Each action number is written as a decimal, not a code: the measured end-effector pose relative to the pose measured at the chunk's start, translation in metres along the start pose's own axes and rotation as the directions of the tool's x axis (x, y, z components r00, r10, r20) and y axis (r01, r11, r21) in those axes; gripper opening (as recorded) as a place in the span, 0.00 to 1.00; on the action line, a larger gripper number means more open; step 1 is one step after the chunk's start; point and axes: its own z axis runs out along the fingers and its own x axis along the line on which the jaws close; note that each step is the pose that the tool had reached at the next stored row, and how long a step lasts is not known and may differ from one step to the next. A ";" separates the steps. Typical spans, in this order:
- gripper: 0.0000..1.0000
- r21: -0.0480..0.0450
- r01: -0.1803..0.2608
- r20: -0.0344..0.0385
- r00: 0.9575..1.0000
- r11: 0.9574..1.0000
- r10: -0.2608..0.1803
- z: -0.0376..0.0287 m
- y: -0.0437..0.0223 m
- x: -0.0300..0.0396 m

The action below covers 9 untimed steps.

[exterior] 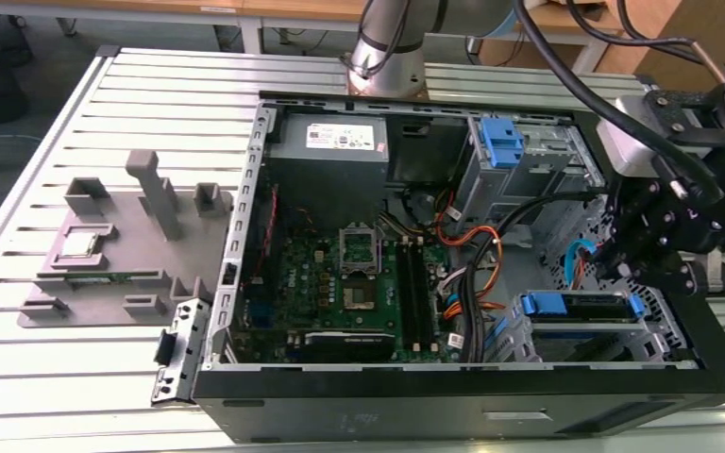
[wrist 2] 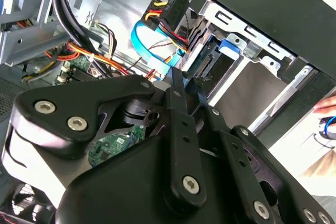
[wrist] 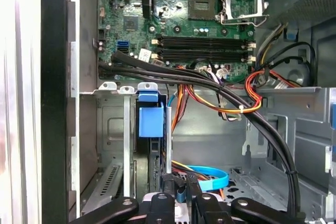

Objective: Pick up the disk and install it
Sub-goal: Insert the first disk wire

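Blue-railed disk (wrist: 150,121) in steel bay (wrist: 110,124), black gripper (wrist: 178,187) nr

Black cable bundle (wrist: 157,71) crosses the case (exterior: 463,401) interior beside the drive cage (wrist: 107,124); the disk (wrist: 151,121) occupies one slot; adjacent bay (wrist: 210,135) stands open.

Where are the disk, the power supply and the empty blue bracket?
disk (exterior: 577,304): exterior view, blue handle end.
power supply (exterior: 340,140): exterior view, white sticker.
empty blue bracket (exterior: 498,142): exterior view, its middle.

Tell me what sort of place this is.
Probably a robotics lab bench for computer assembly: an open PC case on a slatted metal table, an arm based on the same table, and a grey parts fixture alongside.
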 end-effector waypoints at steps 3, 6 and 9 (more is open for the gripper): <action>0.24 0.002 -0.030 -0.001 1.000 1.000 0.030 0.0015 0.0000 0.0002; 0.24 0.005 -0.056 -0.004 0.998 0.998 0.056 0.0030 0.0001 0.0003; 0.24 0.008 -0.071 -0.024 0.997 0.997 0.071 0.0040 0.0001 0.0004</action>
